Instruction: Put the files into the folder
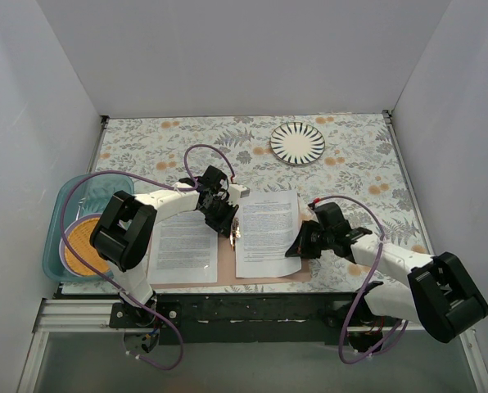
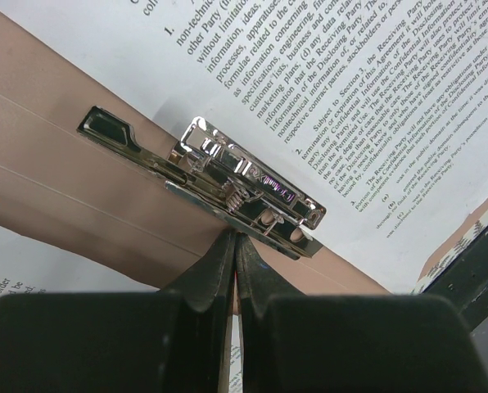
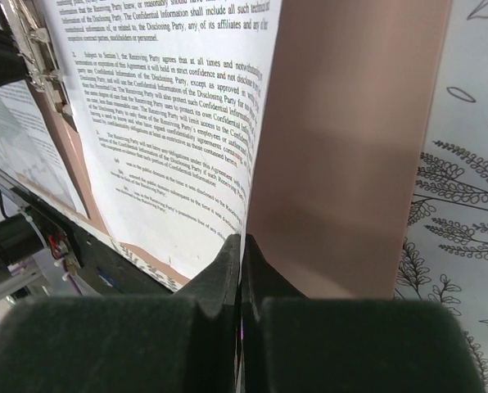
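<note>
Folder (image 1: 226, 265) lay open and flat. Left file (image 1: 183, 246) on folder's left half, right file (image 1: 267, 233) on right half, both print side up. Silver fastener (image 2: 244, 184) at folder's spine, between files. Left gripper (image 2: 234, 242) at spine, tips against fastener's near edge, fingers pressed together, nothing seen between them. Right gripper (image 3: 241, 242) over folder's right half, fingers closed at right file's outer edge. Edge ran into seam between fingers; actual pinch not discernible. Teal tray (image 1: 51, 237) left of folder.

One camera looks down from up high on the whole table (image 1: 359, 164). Two wrist cameras sit very close — left facing the silver clip (image 2: 244, 184), right looking along the printed sheet (image 3: 170, 123) — both show that sheet.
</note>
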Controlling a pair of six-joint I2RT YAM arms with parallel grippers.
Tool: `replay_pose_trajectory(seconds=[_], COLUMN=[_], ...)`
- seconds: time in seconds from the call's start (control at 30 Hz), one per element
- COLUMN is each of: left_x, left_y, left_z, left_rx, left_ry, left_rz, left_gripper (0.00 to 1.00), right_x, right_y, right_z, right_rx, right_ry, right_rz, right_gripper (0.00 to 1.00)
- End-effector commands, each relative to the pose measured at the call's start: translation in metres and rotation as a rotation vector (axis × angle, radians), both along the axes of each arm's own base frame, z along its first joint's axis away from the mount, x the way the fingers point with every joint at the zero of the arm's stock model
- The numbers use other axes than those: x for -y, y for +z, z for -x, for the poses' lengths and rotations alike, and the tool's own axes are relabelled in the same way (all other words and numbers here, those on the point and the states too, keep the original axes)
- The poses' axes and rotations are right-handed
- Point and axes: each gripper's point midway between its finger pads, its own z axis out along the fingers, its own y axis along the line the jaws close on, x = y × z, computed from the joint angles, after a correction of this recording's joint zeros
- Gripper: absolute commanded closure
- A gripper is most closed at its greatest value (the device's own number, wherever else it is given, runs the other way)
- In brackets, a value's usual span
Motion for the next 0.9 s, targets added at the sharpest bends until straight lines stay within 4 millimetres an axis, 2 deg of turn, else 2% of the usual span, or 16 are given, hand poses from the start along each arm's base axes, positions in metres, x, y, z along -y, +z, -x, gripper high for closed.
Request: replay_pose_trajectory(seconds=[0.0,0.33,0.4,0.43,0.53,0.63,0.7,0.83,0.87], left_x=[-0.011,-0.011,-0.01,-0.011,-0.011,-0.011,-0.011,-0.011,-0.011], left_y=[-0.001,-0.001,-0.001,0.0,0.0,0.0,0.0,0.003,0.002], left_z=[-0.006,-0.007,-0.007,-0.008,-0.008,-0.008,-0.008,-0.008,-0.008], left_rx=[0.052,0.052,0.053,0.053,0.055,0.056,0.059,0.062,0.062], left_ry=[-0.003,-0.001,-0.004,-0.002,-0.003,-0.005,-0.005,-0.006,-0.004], left_rz=[-0.055,-0.057,-0.057,-0.058,-0.059,-0.06,-0.061,-0.057,-0.059], left_gripper=[1.0,1.0,1.0,1.0,1.0,1.0,1.0,1.0,1.0], right_x=[-0.005,-0.008,-0.008,-0.008,-0.004,0.001,0.004,0.011,0.013], right_y=[0.008,0.009,0.01,0.009,0.01,0.012,0.011,0.012,0.011], right_z=[-0.003,-0.003,-0.004,-0.004,-0.006,-0.007,-0.004,-0.002,-0.001], right_rx=[0.025,0.024,0.023,0.02,0.03,0.035,0.024,0.008,0.003], right_ry=[0.071,0.087,0.095,0.1,0.108,0.113,0.124,0.129,0.13], right_rz=[0.005,-0.005,0.0,0.008,0.04,0.077,0.099,0.144,0.152], right_gripper=[0.99,0.99,0.89,0.78,0.62,0.5,0.46,0.32,0.3])
